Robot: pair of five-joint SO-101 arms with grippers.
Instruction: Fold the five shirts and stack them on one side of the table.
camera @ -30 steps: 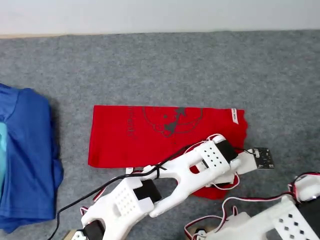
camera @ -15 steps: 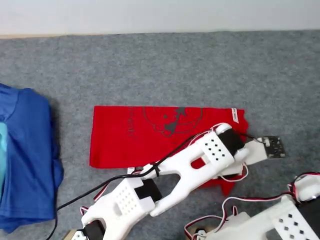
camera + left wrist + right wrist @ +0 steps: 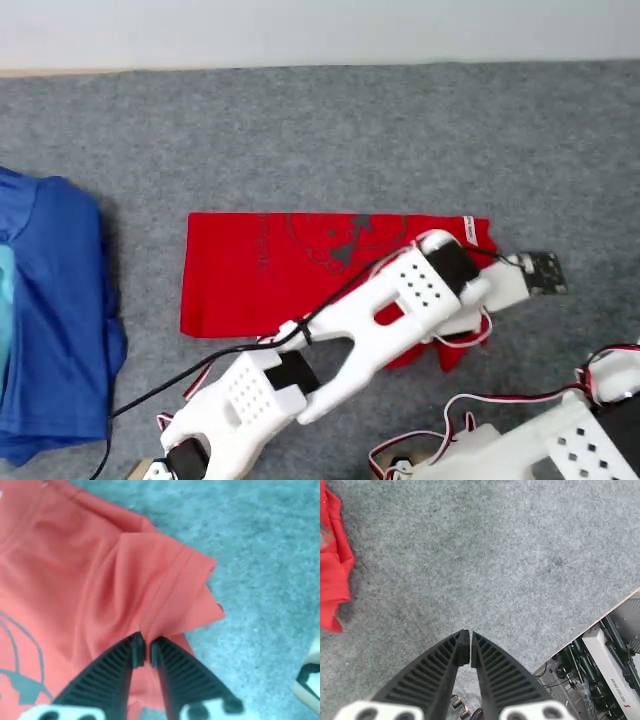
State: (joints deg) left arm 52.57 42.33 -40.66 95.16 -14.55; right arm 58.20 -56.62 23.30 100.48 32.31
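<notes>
A red shirt (image 3: 270, 270) with a dark print lies partly folded in the middle of the grey table. The left arm stretches across its near right corner. In the left wrist view my left gripper (image 3: 142, 647) is shut on a pinched fold of the red shirt (image 3: 100, 580), lifting its corner. Folded blue shirts (image 3: 50, 320) are stacked at the table's left edge. My right gripper (image 3: 470, 647) is shut with nothing in it, above bare carpet at the near right, with the red shirt's edge (image 3: 332, 570) off to one side.
The grey carpet-like table surface (image 3: 350, 130) runs bare behind the red shirt and to its right. The right arm's white body (image 3: 560, 440) sits at the near right corner. The table's edge and equipment below it (image 3: 605, 650) appear in the right wrist view.
The left arm has lifted the shirt's near right corner a little off the table. The right arm has kept still.
</notes>
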